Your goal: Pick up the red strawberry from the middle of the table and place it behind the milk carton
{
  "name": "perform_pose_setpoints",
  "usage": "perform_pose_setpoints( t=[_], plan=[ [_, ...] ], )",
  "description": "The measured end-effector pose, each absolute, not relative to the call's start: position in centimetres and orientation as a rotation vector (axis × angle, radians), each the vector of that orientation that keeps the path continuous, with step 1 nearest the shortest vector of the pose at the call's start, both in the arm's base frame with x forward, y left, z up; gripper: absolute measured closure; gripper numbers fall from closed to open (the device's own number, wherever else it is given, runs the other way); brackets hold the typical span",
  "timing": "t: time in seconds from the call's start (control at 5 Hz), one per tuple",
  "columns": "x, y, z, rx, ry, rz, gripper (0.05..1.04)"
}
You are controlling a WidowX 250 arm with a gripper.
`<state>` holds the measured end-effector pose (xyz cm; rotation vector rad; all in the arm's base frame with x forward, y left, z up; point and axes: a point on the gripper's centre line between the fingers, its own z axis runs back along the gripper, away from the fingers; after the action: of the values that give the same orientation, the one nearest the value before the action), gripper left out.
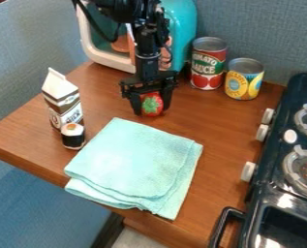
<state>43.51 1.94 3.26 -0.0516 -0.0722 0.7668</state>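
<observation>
The red toy strawberry with a green patch point(152, 104) lies directly between the fingers of the black two-finger gripper point(151, 111), which appear closed on its two sides, its longer axis running roughly level, toward the camera, across the fingers; whether its underside touches the brown wooden table point(223, 140) I cannot tell. The folded pale turquoise cloth point(136, 162) lies near, on the camera's side of the gripper
</observation>
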Motion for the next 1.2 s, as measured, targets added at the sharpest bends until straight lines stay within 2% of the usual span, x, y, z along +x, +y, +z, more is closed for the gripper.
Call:
perform_pose_setpoints(
  t=[0.4,0.6,0.8,1.0,1.2],
  plan=[
    [45.1,1.6,4.5,-0.052,0.020,0.419,0.232],
    [45.1,2.2,5.5,-0.014,0.066,0.258,0.232],
    [44.5,2.7,6.8,0.010,0.109,0.131,0.232],
    [43.2,3.8,6.0,0.039,0.181,0.082,0.232],
    [42.4,6.1,6.3,0.064,0.214,0.076,0.232]
  ],
)
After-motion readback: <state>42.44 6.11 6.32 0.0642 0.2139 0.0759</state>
